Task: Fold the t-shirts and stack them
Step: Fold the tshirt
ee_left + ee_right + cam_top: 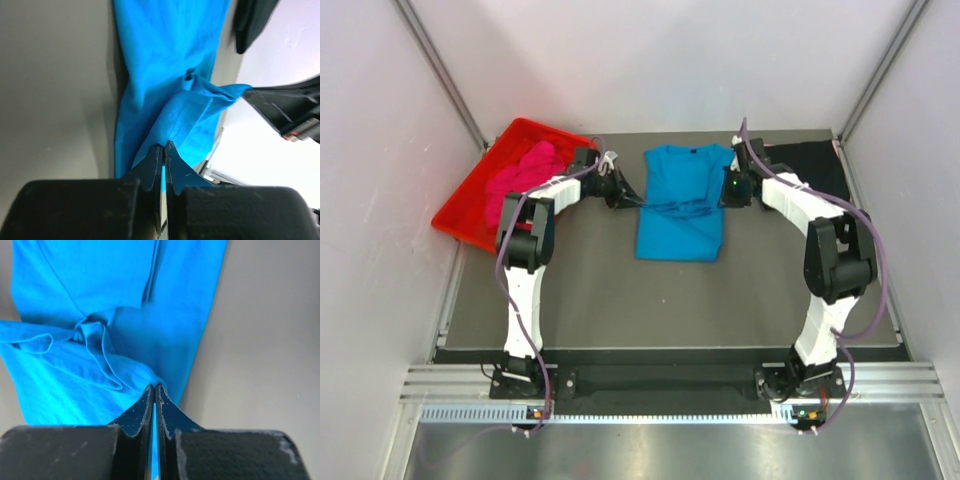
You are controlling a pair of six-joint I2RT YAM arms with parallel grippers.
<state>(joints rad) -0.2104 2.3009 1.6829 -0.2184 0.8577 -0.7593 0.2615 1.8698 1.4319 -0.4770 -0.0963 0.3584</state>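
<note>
At the far left of the counter (pixel 650 300) a red plastic tray (pixel 460 215) sits tilted against the wall, with the magenta-pink t-shirt (pixel 523 178) bunched up inside it. Just right of the tray, the left arm reaches inward. The left gripper (pixel 627 192) is at the left edge of the turquoise-blue t-shirt (pixel 680 225). In the left wrist view its fingertips (pixel 156 159) are pinched almost together on a gathered fold of the blue cloth, which rises in creases away from them.

The turquoise-blue t-shirt lies in the middle of the counter, neck toward the far side. Its sides are folded in to make a narrow panel, and a rumpled ridge runs across its middle between the two grippers.

The right gripper (pixel 729 190) meets the shirt's right edge opposite the left one. The right wrist view shows its jaws nearly closed on a thin pinch of blue fabric, with folds bunched just ahead of them.

The black t-shirt (pixel 812 165) lies flat in the far right corner, partly hidden by the right arm.
</note>
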